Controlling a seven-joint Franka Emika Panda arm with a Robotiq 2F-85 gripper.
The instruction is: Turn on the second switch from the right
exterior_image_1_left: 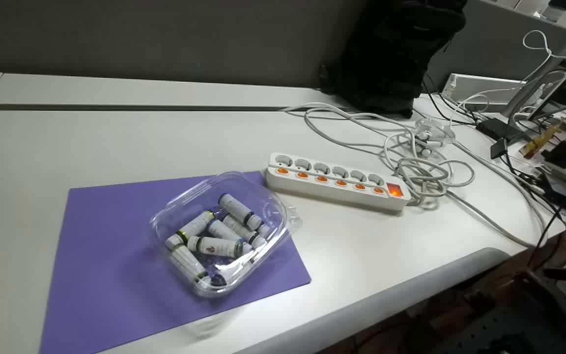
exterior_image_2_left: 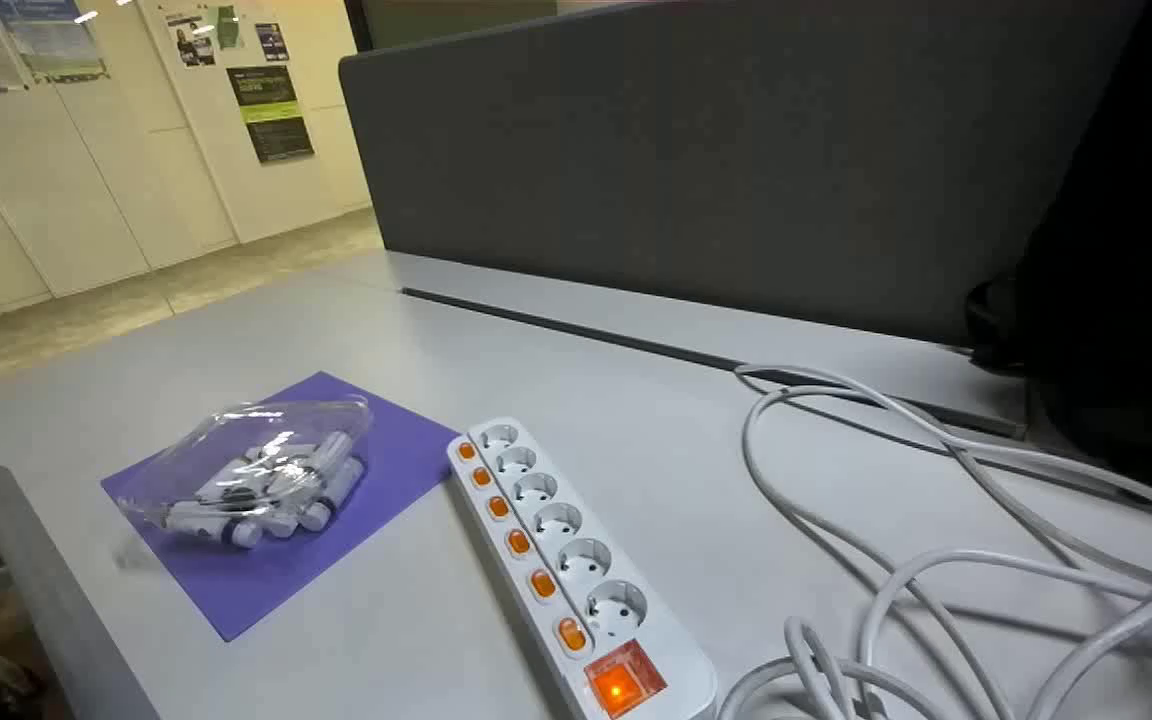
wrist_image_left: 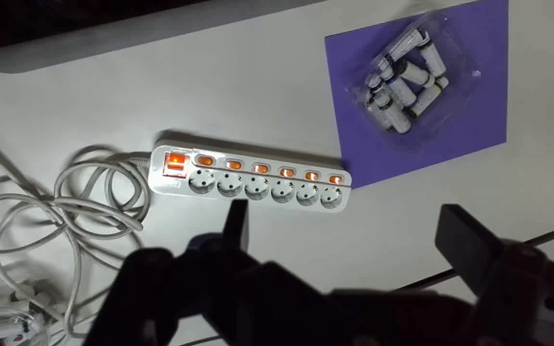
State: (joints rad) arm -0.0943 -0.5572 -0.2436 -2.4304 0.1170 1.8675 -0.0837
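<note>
"What's the gripper (wrist_image_left: 346,221) doing?"

"Its jaws are standing wide apart and gripping nothing. In the wrist view, they're showing below the power strip (wrist_image_left: 246,173), with white desk (wrist_image_left: 363,250) lying between them."

"Is it touching the strip?"

"No, the strip is lying uncovered in both exterior views. I can't tell how high the gripper is hanging."

"Which one is the second switch from the right (exterior_image_1_left: 359,187)?"

"I'm counting from the desk's front edge, as in an exterior view. Six small orange switches (exterior_image_1_left: 322,179) are running in a row beside the round sockets (exterior_image_1_left: 339,172), and that one is sitting next to last, toward the end where the big red switch (exterior_image_1_left: 394,190) is glowing."

"Is it switched on?"

"I can't tell; its tilt is looking too small to read."

"And what's lying around the strip?"

"A pale cable (exterior_image_1_left: 420,182) is looping in a tangle just beside the glowing end. Just beside the opposite end, a purple mat (exterior_image_1_left: 106,246) is lying flat, and a clear plastic box (exterior_image_1_left: 197,204) is resting on it, with small white tubes (exterior_image_1_left: 216,247) lying in a jumble inside. Behind, a black backpack (exterior_image_1_left: 386,54) is standing in front of a dark gray partition (exterior_image_1_left: 155,44)."
</note>
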